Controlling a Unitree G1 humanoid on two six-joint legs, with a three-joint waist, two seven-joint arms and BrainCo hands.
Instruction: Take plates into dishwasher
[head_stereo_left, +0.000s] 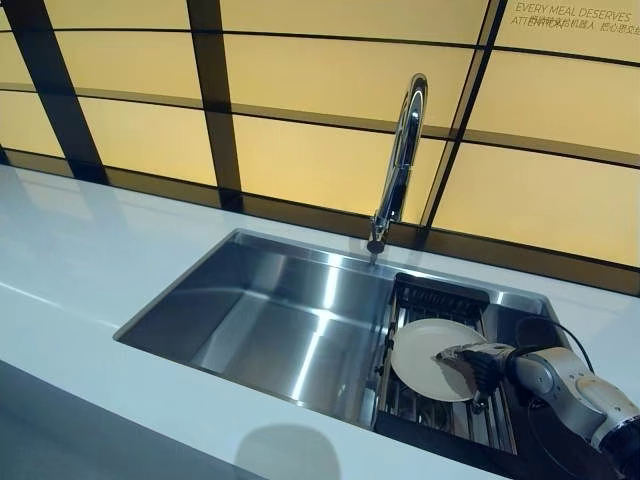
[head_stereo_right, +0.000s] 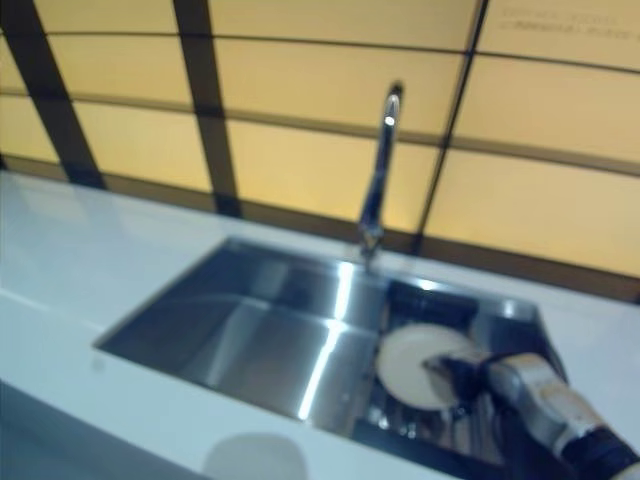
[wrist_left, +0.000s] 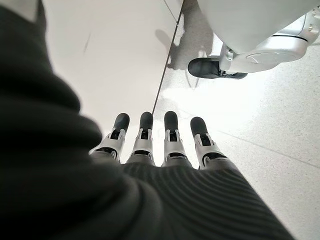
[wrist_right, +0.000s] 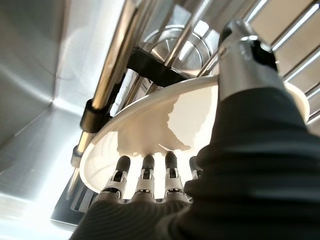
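Note:
A round white plate (head_stereo_left: 425, 355) lies tilted on the dark wire rack (head_stereo_left: 440, 296) at the right end of the steel sink. My right hand (head_stereo_left: 478, 362) comes in from the lower right and is open at the plate's right edge. In the right wrist view its fingers (wrist_right: 145, 172) are over the plate's upper face and its thumb (wrist_right: 240, 55) reaches out past the rim. My left hand (wrist_left: 155, 145) shows only in the left wrist view, hanging beside a white cabinet front with straight fingers and holding nothing.
The steel sink basin (head_stereo_left: 270, 320) lies left of the rack. A tall chrome faucet (head_stereo_left: 400, 160) rises at the sink's back edge, just above the rack. A white countertop (head_stereo_left: 70, 260) surrounds the sink, and a yellow panelled wall stands behind it.

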